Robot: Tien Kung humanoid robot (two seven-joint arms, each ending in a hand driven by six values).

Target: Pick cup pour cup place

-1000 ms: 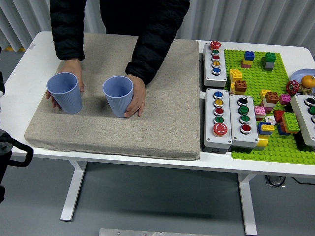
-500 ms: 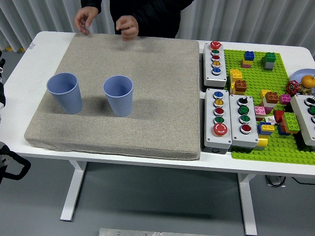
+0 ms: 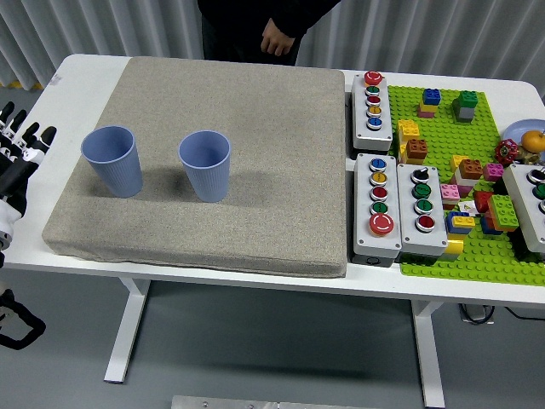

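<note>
Two blue cups point(image 3: 112, 160) point(image 3: 205, 164) stand upright, apart, on the grey pad point(image 3: 255, 170). Left hand point(image 3: 19, 153) at the bench edge, fingers spread, holding nothing.

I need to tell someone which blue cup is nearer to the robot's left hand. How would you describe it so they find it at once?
Look at the grey mat covering the left part of the white table. Two identical blue cups stand upright on it, apart from each other. The left cup is the one meant: it stands near the mat's left edge, closest to the left hand, unlike the right cup.
</note>
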